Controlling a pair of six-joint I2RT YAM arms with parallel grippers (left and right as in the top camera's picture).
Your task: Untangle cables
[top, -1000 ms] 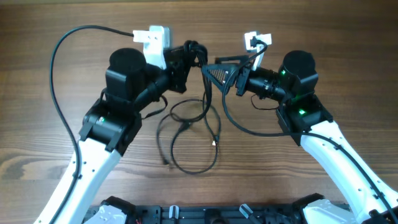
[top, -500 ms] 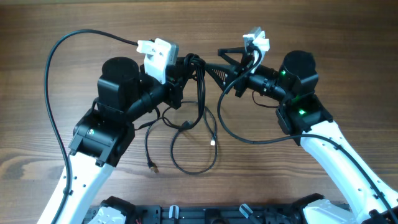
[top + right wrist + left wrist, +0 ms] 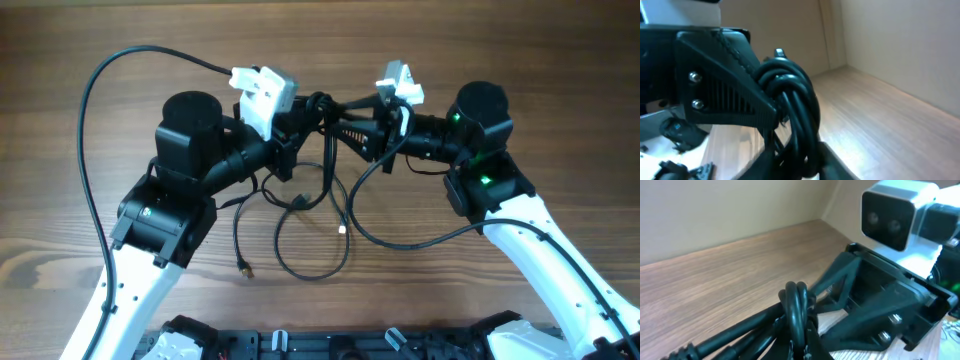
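Trailing toward robot base, cables [image 3: 330, 165] clamped in left gripper [image 3: 314, 106]; right gripper [image 3: 346, 120] spread unclear.

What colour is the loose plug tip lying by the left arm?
Gold plug tip; overhead shows it best.

The location is a robotics laboratory bench, identified by a left arm [image 3: 150, 225] and a right arm [image 3: 525, 235] in white and black, a white camera [image 3: 262, 88] on each wrist, a bare wood-grain table [image 3: 560, 90], and a plain beige wall [image 3: 715, 205].
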